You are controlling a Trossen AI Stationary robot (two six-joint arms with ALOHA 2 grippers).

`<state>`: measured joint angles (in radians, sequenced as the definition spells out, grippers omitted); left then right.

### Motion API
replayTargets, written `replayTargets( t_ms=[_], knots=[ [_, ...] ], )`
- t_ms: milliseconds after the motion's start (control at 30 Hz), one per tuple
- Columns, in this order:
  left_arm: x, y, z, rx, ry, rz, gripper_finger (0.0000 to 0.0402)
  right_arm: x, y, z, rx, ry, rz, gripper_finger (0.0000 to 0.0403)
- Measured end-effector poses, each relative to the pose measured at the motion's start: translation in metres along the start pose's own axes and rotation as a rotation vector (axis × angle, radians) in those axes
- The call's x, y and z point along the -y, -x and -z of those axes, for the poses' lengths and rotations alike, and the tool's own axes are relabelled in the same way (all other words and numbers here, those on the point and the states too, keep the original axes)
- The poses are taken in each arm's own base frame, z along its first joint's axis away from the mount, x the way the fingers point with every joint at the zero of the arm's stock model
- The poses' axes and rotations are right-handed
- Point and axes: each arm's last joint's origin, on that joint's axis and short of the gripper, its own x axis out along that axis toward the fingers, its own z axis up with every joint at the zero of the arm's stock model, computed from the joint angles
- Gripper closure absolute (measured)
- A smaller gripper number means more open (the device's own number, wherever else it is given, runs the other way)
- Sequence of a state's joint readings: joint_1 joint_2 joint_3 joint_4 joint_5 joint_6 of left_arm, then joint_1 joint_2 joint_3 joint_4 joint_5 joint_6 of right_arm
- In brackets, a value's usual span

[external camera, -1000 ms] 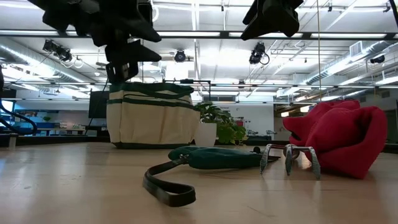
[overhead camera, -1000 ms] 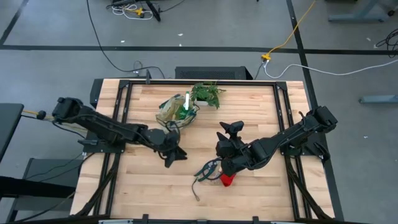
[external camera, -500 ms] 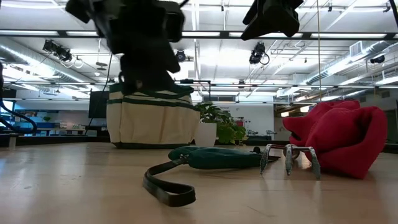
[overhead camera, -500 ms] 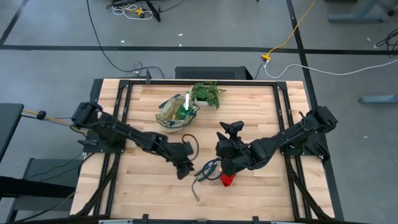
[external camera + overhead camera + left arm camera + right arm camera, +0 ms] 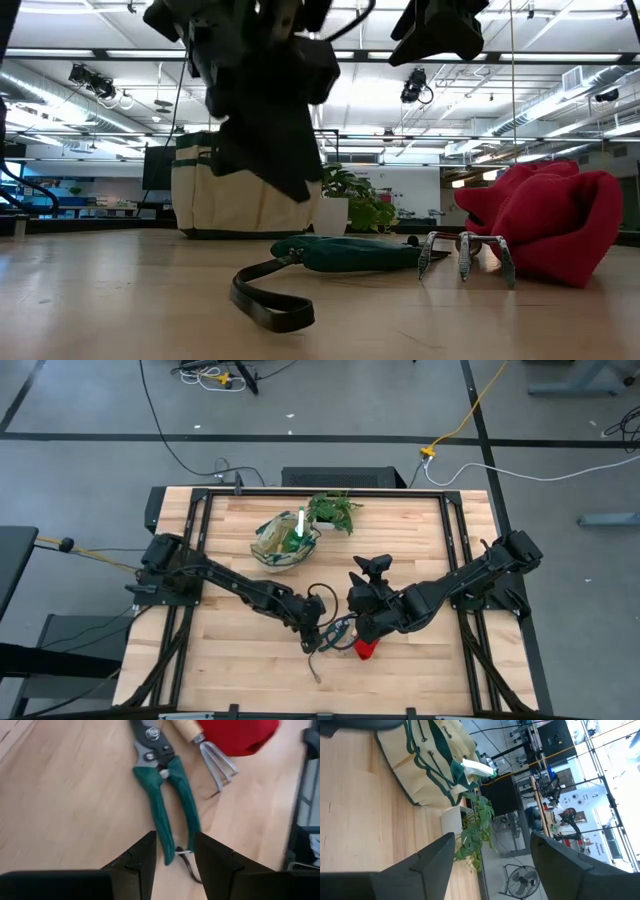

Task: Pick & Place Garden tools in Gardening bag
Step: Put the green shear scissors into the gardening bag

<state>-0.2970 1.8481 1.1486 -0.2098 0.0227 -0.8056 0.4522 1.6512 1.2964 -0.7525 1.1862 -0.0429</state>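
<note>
Green-handled pruning shears lie flat on the table, their dark wrist strap trailing toward the near edge. Beside them lies the small metal rake, its tines on the wood, next to the red gloves. My left gripper hovers open just above the shears' handle ends, slanting down, touching nothing. My right gripper hangs part open, high up on the far side of the gloves, with nothing between its fingers. The cream gardening bag stands at the far middle with the green spray bottle upright inside it.
A leafy plant in a white pot stands right of the bag at the far edge. Black rails run along the table's left and right sides. Bare wood lies left of the shears and near the front edge.
My left gripper has swung from beside the bag toward the table's right and near edge, sinking and tipping further down, and now stands over the shears. Its finger gap looks unchanged. The shears, rake and gloves have not moved.
</note>
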Motion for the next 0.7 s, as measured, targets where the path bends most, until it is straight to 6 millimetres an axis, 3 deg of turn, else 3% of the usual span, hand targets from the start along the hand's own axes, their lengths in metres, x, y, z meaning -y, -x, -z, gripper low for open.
replayTargets(
  t_ms=[233, 700],
  knots=[
    [0.000, -0.019, 0.000, -0.048, 0.014, -0.054, 0.0266, 0.000, 0.000, 0.001, -0.004, 0.009, 0.003, 0.0142],
    [0.000, -0.020, 0.000, -0.078, 0.128, -0.024, 0.0266, 0.000, 0.000, 0.003, -0.013, 0.012, 0.002, 0.0142]
  ],
)
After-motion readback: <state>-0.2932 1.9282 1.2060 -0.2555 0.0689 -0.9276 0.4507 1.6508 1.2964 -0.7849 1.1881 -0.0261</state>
